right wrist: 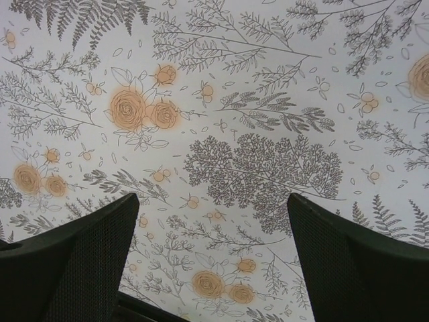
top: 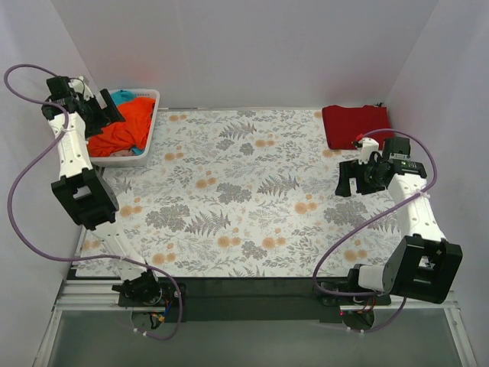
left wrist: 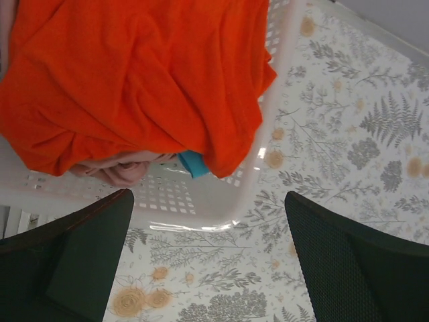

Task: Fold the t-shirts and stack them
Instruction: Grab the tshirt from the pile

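A bright orange-red t-shirt [top: 122, 126] lies crumpled in a white basket [top: 153, 99] at the back left; in the left wrist view the orange-red t-shirt [left wrist: 141, 74] lies inside the basket's rim [left wrist: 201, 215]. A darker crimson t-shirt [top: 355, 125] lies folded at the back right of the table. My left gripper [top: 107, 113] hovers over the basket's near left side, open and empty; the left gripper [left wrist: 209, 258] has bare cloth between its fingers. My right gripper [top: 351, 182] hangs open over the flowered cloth, just in front of the crimson shirt; the right gripper [right wrist: 211, 261] holds nothing.
A teal garment [top: 126, 96] and a pale pink one [left wrist: 114, 173] lie under the orange shirt in the basket. A flowered tablecloth [top: 237, 191] covers the table. White walls close in the back and both sides.
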{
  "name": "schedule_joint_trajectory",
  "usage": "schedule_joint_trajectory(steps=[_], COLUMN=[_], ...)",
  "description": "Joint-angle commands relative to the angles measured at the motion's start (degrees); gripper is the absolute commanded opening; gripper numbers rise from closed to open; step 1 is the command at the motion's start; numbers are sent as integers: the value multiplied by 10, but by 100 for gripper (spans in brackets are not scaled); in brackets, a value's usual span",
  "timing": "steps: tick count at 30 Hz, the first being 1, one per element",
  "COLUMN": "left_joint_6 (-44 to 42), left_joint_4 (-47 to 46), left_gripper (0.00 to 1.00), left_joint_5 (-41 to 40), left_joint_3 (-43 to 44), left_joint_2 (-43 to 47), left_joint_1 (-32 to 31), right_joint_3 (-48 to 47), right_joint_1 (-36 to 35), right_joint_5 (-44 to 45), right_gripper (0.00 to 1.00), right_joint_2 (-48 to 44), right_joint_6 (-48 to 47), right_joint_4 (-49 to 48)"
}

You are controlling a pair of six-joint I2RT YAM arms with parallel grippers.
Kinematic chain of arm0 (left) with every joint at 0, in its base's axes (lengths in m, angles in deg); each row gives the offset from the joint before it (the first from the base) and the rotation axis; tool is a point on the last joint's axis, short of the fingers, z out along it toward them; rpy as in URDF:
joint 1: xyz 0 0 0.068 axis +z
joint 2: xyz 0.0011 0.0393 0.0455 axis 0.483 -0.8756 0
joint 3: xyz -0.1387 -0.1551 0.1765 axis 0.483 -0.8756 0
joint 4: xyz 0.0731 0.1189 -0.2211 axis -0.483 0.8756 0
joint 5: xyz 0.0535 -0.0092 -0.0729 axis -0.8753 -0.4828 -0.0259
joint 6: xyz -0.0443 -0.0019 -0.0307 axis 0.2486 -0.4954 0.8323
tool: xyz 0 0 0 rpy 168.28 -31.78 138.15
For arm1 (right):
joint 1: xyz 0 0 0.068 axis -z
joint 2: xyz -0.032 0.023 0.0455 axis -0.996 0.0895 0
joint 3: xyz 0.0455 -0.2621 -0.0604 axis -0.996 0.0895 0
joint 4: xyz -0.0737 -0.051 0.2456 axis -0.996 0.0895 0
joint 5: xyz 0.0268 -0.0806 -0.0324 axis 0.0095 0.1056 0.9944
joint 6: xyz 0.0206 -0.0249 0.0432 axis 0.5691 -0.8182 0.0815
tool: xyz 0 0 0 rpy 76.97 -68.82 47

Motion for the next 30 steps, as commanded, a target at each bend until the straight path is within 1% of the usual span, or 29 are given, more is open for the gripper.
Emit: schedule_joint_trajectory(steps=[1, 2, 4, 5, 7, 8, 9, 11, 14, 16, 17, 18, 19, 20, 21, 22, 23, 25, 28, 30], left_joint_6=[-22, -24, -25, -20, -6, 2, 2, 2, -21, -63, -73, -76, -71, -69, -67, -63, -60, -58, -56, -55], left_joint_4=[4, -22, -42, -60, -71, -81, -88, -123, -145, -154, -168, -179, -187, -207, -221, -236, -269, -287, -282, -274], left_gripper=[96, 96, 96, 96, 98, 98, 98, 98, 98, 98, 93, 78, 66, 56, 39, 28, 24, 20, 0, 0], left_joint_5=[-35, -39, -48, -44, -35, -30, -24, -34, -43, -63, -77, -78, -76, -68, -59, -53, -51, -53, -67, -66], left_joint_3=[36, 33, 34, 40, 58, 86, 99, 113, 136, 140, 136, 130, 116, 106, 93, 58, 42, 25, 39, 54], left_joint_2=[-51, -59, -92, -105, -130, -158, -170, -200, -235, -261, -264, -262, -255, -246, -217, -200, -184, -148, -125, -99], left_joint_1=[2, 4, 4, 4, 4, 3, 3, 0, -11, -29, -34, -33, -33, -31, -31, -31, -30, -31, -31, -29], right_joint_3=[-53, -60, -84, -92, -126, -139, -160, -167, -164, -155, -154, -152, -153, -154, -155, -155, -159, -163, -168, -169], right_joint_1=[-5, -6, -5, -5, -6, -5, -5, -5, -5, -5, -5, -5, -5, -5, -6, -5, -5, -5, -5, -5], right_joint_5=[13, 14, 22, 29, 42, 45, 42, 26, -1, -2, 1, 4, 6, 6, 8, 7, 8, 11, 10, 8], right_gripper=[98, 98, 98, 98, 98, 98, 98, 98, 98, 98, 98, 98, 98, 98, 98, 98, 98, 98, 98, 98], right_joint_2=[34, 41, 65, 74, 110, 121, 129, 140, 145, 144, 143, 145, 150, 152, 154, 155, 156, 155, 149, 145], right_joint_6=[-23, -30, -48, -74, -86, -93, -94, -90, -67, -65, -65, -65, -63, -62, -62, -62, -62, -61, -65, -71], right_joint_4=[-11, -11, -12, -11, -7, 0, 4, 7, 12, 11, 9, 11, 11, 12, 11, 12, 12, 11, 12, 13])
